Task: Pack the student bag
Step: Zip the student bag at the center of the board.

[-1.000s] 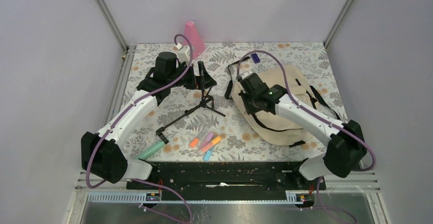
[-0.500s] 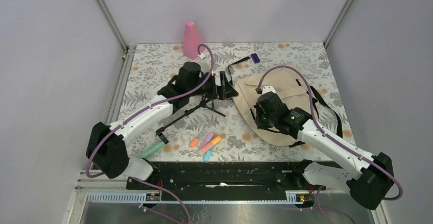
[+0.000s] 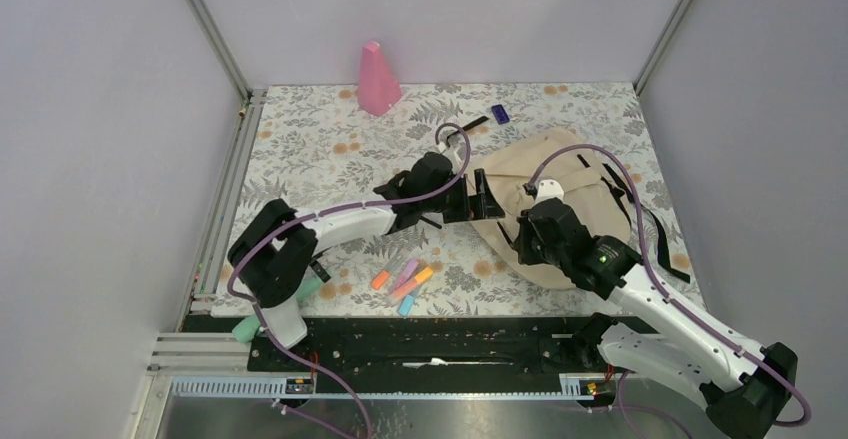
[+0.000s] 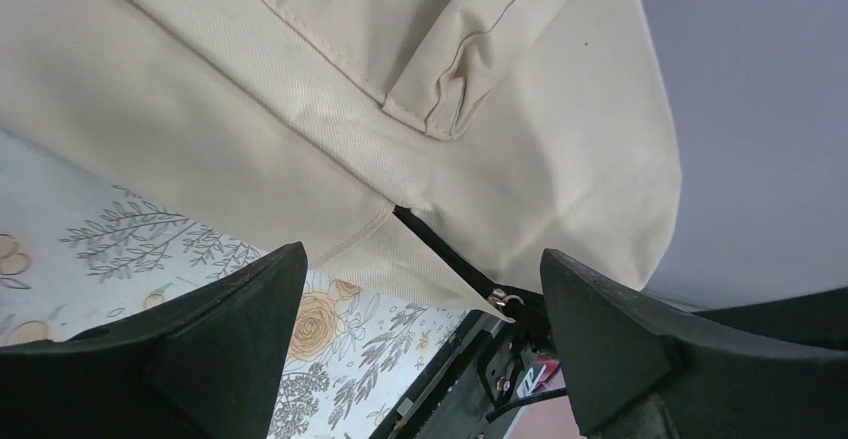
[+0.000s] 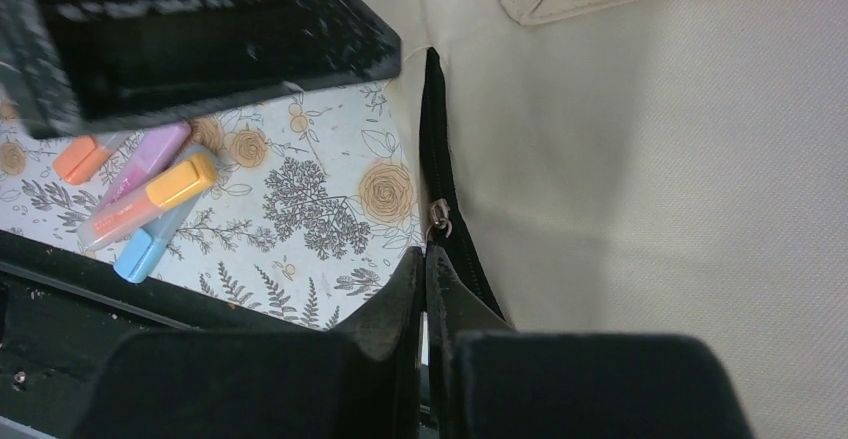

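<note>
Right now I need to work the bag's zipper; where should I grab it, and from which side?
Best the small metal pull, pinched from the tabletop side: it sticks out from the black zipper at the bag's edge, clear of fabric.

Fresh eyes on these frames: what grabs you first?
The big cream bag lies right of centre. The left tool stands open at its edge; the right tool is shut just by the zipper pull. Bright highlighters lie loose left of the bag, near the front.
</note>
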